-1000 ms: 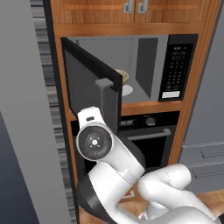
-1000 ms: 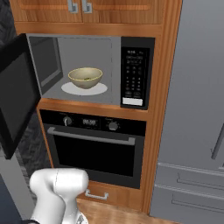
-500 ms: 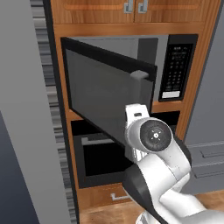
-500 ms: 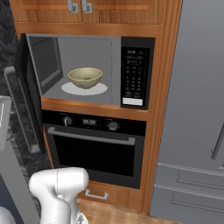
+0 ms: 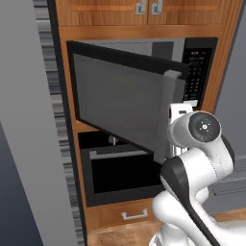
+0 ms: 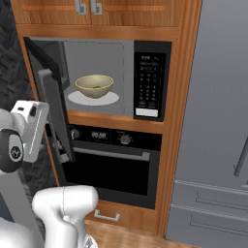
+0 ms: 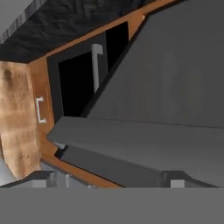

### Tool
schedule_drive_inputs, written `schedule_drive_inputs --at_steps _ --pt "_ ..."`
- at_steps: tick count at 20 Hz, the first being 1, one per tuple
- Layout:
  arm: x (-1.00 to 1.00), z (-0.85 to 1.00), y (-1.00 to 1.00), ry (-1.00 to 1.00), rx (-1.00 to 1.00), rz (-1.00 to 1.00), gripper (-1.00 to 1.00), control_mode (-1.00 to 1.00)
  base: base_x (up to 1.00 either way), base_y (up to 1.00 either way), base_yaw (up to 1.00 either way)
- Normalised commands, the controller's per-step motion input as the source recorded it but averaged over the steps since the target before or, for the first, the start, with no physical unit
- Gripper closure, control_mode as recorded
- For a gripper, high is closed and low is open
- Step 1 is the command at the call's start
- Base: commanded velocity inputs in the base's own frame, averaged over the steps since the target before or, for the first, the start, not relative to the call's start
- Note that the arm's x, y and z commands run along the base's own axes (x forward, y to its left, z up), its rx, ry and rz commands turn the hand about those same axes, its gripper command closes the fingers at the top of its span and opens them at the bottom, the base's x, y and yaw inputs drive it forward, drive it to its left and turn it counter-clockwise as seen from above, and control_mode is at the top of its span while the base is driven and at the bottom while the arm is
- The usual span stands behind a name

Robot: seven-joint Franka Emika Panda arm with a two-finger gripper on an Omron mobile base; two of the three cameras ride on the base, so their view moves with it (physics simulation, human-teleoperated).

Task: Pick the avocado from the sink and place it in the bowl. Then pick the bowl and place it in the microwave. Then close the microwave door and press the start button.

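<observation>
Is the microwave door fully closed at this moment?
No, the microwave door stands partly open, and the bowl on the white plate inside is visible past its edge.

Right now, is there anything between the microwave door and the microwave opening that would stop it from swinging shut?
Nothing visible does. The microwave door is partly swung in, and the bowl sits well inside on the white plate, behind the front edge of the microwave. The open gripper is on the door's outer side by the handle.
</observation>
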Motion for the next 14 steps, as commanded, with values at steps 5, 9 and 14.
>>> schedule_drive_inputs --at_steps 5,9,14 --pt "0.96 0.00 -0.16 0.00 0.00 -0.04 -1.00 -1.00 0.00 0.00 0.00" --pt "1.00 0.00 -0.01 0.00 0.00 -0.02 -1.00 -1.00 0.00 0.00 0.00" --pt "0.94 -0.03 -0.02 0.00 0.00 0.00 -1.00 -1.00 0.00 0.00 0.00"
